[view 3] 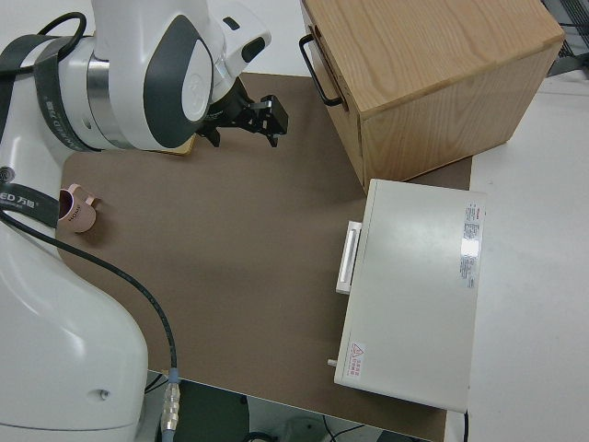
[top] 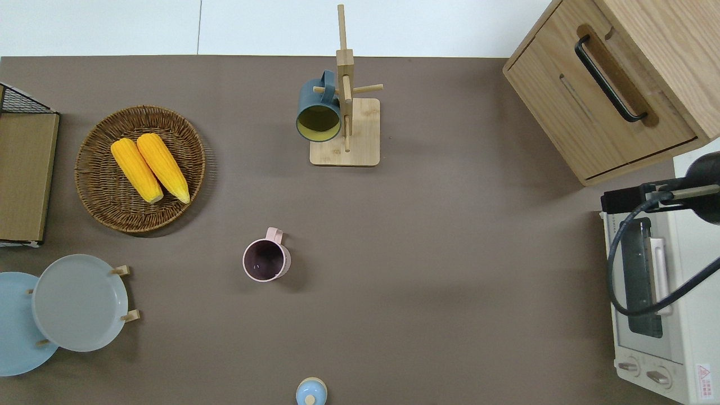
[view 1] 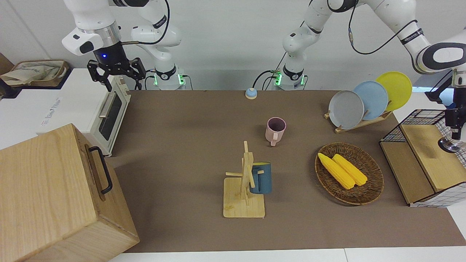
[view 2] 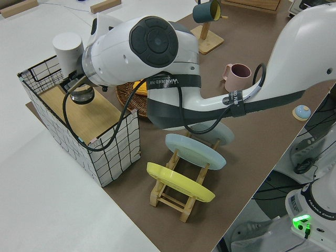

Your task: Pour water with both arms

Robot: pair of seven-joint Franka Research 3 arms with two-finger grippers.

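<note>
A brown mat (view 1: 204, 120) covers the table. At the right arm's end stands a large wooden cabinet (view 1: 54, 196) with a black handle, and just beside it, nearer the robots, a white toaster oven (view 1: 98, 109). The right arm (view 1: 98, 29) hangs with its gripper (view 1: 115, 72) at the toaster oven's edge, fingers spread wide apart and holding nothing. The left arm (view 1: 404, 25) reaches to the opposite end, where its gripper (view 1: 451, 143) hangs over a wire crate (view 1: 422, 160) with wooden shelves; whether its fingers are open or closed cannot be told. Near the crate a round wicker basket (view 1: 367, 193) holds two yellow corn cobs (view 1: 342, 170) side by side. Nearer the robots, a wooden rack (view 1: 364, 122) props up grey, blue and yellow plates. Mid-table, a wooden mug stand (view 1: 244, 193) carries a dark blue mug (view 1: 262, 178) hung on a peg. A pink mug (view 1: 275, 130) stands upright on the mat, nearer the robots than the stand. A small blue knob-like thing (view 1: 251, 93) sits at the mat's edge by the robots.
</note>
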